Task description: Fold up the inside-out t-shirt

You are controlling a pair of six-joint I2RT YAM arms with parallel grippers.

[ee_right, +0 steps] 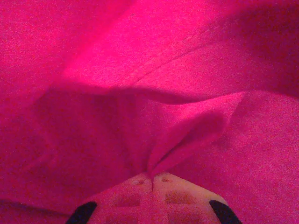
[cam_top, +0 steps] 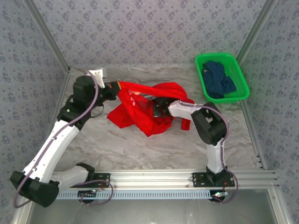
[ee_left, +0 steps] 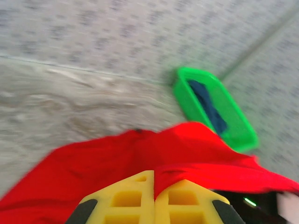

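A bright red cloth t-shirt (cam_top: 133,114) lies bunched at centre frame on the grey marbled bench (cam_top: 140,149). The left pincer (ee_left: 154,182) is clenched on its edge, and the right pincer (ee_right: 152,179) grips a thin pinched fold that could slip free if pulled.

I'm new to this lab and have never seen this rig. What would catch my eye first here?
The bright red t-shirt dominates, bunched mid-table between the two arms, with the left hand and the right hand each shut on a pinch of its cloth. Next comes the vivid green basket at the table's far right corner, holding a dark navy garment.
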